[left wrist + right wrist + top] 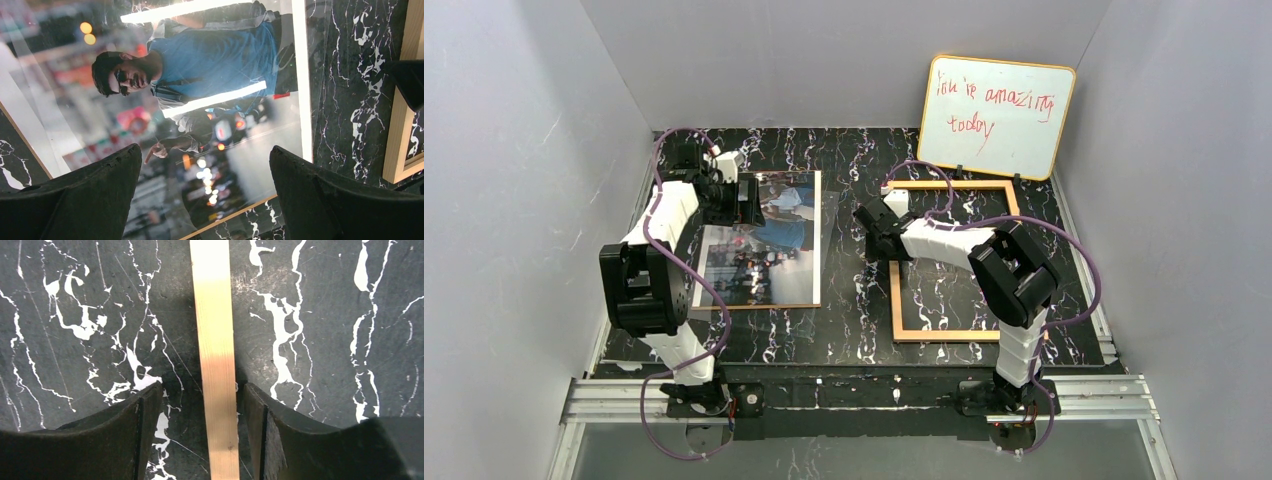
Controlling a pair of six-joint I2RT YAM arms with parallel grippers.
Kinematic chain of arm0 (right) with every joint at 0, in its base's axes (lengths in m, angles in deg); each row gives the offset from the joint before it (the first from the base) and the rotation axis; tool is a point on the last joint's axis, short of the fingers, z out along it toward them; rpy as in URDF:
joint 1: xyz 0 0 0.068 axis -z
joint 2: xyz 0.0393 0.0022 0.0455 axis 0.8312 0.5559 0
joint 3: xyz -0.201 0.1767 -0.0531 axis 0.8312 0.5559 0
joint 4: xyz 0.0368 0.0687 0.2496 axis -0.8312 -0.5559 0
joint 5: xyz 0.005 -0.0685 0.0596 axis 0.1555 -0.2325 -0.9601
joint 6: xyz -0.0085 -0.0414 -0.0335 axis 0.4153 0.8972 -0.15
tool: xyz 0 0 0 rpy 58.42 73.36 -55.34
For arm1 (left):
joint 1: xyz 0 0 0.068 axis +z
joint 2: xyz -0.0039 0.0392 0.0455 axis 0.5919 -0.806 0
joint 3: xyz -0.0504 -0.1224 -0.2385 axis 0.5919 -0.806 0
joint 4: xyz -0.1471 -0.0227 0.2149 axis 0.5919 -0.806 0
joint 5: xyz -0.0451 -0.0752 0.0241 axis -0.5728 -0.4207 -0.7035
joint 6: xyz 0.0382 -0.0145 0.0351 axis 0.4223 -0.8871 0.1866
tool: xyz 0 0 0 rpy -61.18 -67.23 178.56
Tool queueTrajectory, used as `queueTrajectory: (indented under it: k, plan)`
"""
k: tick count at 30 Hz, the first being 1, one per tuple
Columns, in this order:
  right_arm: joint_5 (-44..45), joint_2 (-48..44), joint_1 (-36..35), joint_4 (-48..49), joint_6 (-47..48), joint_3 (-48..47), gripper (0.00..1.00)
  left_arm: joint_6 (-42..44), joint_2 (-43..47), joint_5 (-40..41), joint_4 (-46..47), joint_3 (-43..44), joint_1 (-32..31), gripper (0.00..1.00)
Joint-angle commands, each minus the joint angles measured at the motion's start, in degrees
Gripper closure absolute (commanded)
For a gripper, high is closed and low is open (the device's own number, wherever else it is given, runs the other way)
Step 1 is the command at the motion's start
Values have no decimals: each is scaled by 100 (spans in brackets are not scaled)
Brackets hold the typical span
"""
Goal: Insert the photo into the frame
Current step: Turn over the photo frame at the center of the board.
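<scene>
The photo (pixel 774 250), a glossy print of a man in blue, lies face up on the left of the table on a thin brown-edged panel (pixel 754 306). A clear sheet seems to lie over it. My left gripper (pixel 749 200) hovers over the photo's far part, open and empty. In the left wrist view the photo (pixel 210 65) fills the space between my spread fingers (pixel 100 190). The light-orange wooden frame (pixel 949 260) lies flat on the right, and the table shows through it. My right gripper (pixel 202 395) is open and straddles the frame's left rail (pixel 215 340).
A whiteboard (pixel 997 117) with red handwriting leans on the back wall at the right. Grey walls close in the black marbled table (pixel 844 300) on three sides. The frame's edge also shows at the right of the left wrist view (pixel 400 125).
</scene>
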Motion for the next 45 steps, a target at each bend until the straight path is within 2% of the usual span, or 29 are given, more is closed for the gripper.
queueTrajectory:
  k: [1, 8, 12, 17, 20, 25, 28, 37, 45]
  plan:
    - [-560, 155, -82, -74, -193, 338, 32, 62, 109, -110, -265, 153, 9, 2]
    - [-713, 63, -100, -81, -243, 202, 49, 172, 332, -762, -243, 66, 13, 2]
    - [-814, -53, -114, 33, -282, 225, 64, -6, 315, -963, -252, 88, 14, 2]
    - [-914, -94, -137, 121, -268, 237, 78, -50, 254, -1329, -385, 145, 14, 2]
    - [-990, -155, -136, 131, -258, 157, 85, -115, 127, -1334, -587, 328, 14, 5]
    - [-1235, -310, -134, 88, -214, -145, 99, -226, -98, -1196, -903, 646, 40, 2]
    - [-1374, -413, -145, -28, -247, -381, 99, -398, -199, -1380, -1079, 857, 160, 2]
    - [-2029, -709, -306, -132, -452, -1137, 99, -295, -691, -3149, -2232, 1605, 652, 2]
    - [-3349, -844, -365, -185, -802, -2238, 99, -206, -644, -3241, -2442, 1631, 754, 2]
